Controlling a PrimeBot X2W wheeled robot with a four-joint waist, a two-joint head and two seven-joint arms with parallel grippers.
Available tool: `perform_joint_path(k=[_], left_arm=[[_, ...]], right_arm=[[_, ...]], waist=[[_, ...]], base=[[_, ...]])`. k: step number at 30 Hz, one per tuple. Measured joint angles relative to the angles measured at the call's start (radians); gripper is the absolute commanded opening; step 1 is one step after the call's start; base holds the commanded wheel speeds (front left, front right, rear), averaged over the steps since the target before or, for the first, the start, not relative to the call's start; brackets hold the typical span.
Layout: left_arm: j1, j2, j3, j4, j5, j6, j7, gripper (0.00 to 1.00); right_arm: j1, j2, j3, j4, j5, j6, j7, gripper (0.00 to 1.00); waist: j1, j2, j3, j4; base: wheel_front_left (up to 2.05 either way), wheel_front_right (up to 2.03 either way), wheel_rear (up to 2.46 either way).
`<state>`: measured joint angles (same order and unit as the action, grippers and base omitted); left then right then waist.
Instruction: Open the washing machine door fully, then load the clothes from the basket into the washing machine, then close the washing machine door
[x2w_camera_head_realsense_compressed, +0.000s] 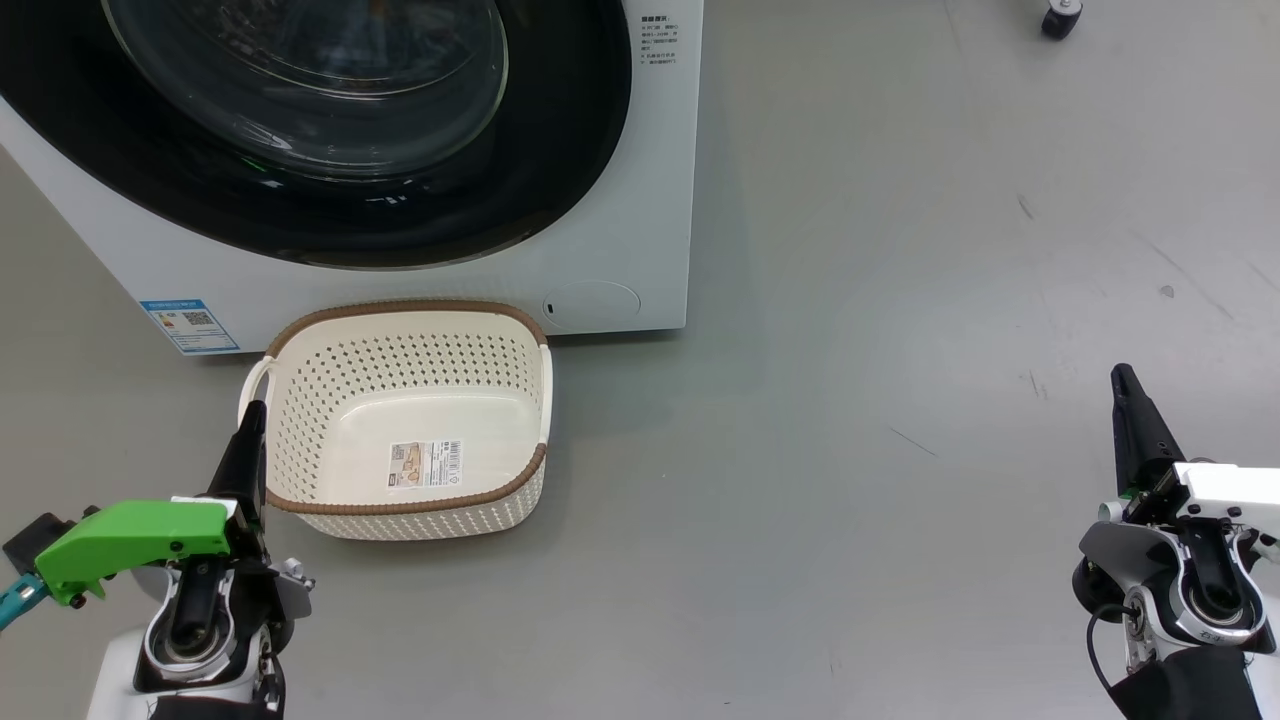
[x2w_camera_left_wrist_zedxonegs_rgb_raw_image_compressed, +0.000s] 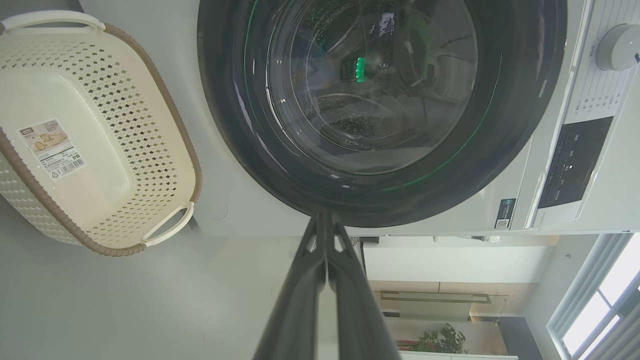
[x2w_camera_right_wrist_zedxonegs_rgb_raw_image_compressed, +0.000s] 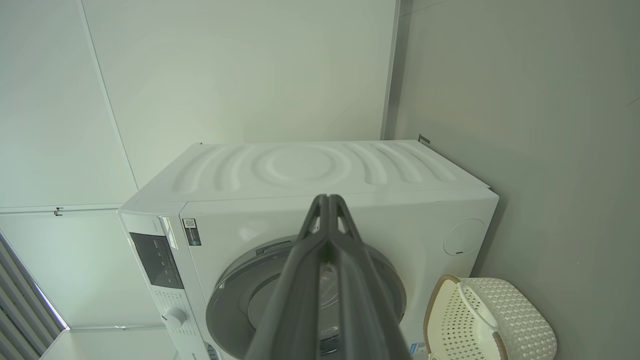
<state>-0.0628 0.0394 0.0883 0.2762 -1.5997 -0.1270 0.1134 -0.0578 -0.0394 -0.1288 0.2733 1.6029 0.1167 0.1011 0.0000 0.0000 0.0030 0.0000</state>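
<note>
Now | head: caster (x2w_camera_head_realsense_compressed: 1060, 18) | left wrist: plant (x2w_camera_left_wrist_zedxonegs_rgb_raw_image_compressed: 440, 341) | right wrist: washing machine (x2w_camera_right_wrist_zedxonegs_rgb_raw_image_compressed: 300, 170) top | both jaws together

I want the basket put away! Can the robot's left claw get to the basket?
Probably yes: the left claw sits shut right beside the basket, with nothing between them.

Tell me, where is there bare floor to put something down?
Bare: the broad grey floor right of the washing machine and basket, up to the right gripper. Crowded: the basket's left side, where the left gripper sits close by its handle.
</note>
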Motion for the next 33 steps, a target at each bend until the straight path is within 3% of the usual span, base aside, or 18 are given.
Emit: perform_joint_path(k=[33], left_arm=[[0.0, 0.0, 0.0, 0.0, -0.003, 0.0, 0.0, 0.0]], right_arm=[[0.0, 0.0, 0.0, 0.0, 0.0, 0.0, 0.0, 0.0]], waist=[[0.0, 0.0, 0.0, 0.0]], base=[[0.0, 0.0, 0.0]])
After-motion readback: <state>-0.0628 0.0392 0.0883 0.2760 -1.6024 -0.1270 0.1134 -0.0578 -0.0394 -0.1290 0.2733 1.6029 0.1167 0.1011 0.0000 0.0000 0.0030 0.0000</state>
